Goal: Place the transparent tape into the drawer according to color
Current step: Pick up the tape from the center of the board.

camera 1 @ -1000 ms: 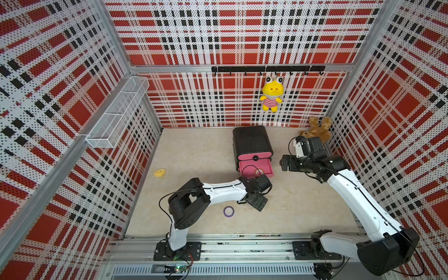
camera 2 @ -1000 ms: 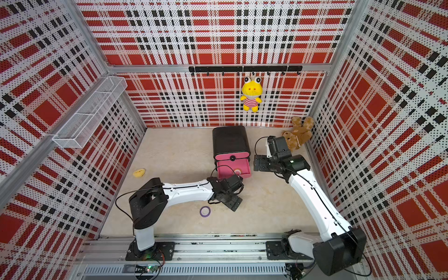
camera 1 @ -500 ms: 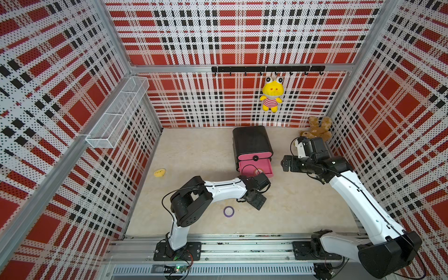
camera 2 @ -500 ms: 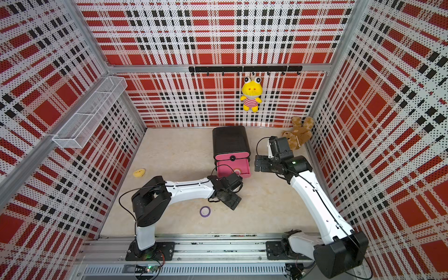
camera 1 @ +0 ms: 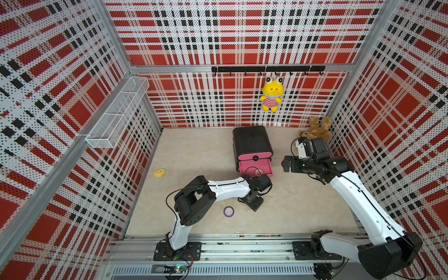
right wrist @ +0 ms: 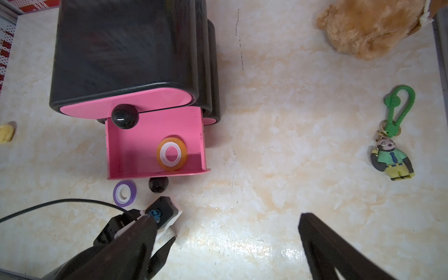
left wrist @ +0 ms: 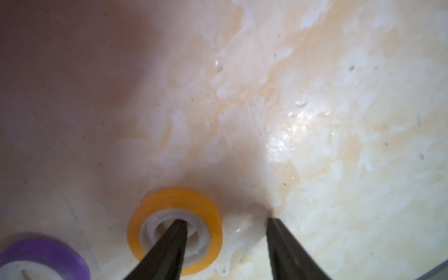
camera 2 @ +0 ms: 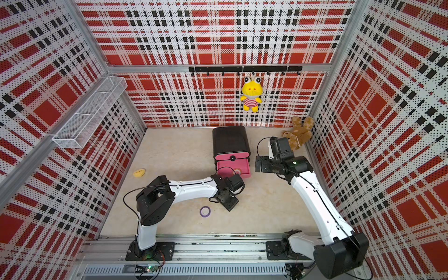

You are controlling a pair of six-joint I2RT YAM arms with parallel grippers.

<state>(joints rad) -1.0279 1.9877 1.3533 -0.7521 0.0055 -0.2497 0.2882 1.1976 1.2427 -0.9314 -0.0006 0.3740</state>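
A purple roll (camera 1: 228,211) lies on the surface (camera 1: 194,150). The left jaws stand half open over an orange roll (left wrist: 174,198) (one tip inside its core, nothing gripped). A second orange roll (right wrist: 171,153) lies in the open pink drawer (right wrist: 131,150). The right jaws gape wide, empty.

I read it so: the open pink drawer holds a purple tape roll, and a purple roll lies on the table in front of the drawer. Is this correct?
Not quite. In the right wrist view, the open pink drawer holds an orange roll, not a purple one. The rest is correct: a purple roll lies on the table in front of the drawer.
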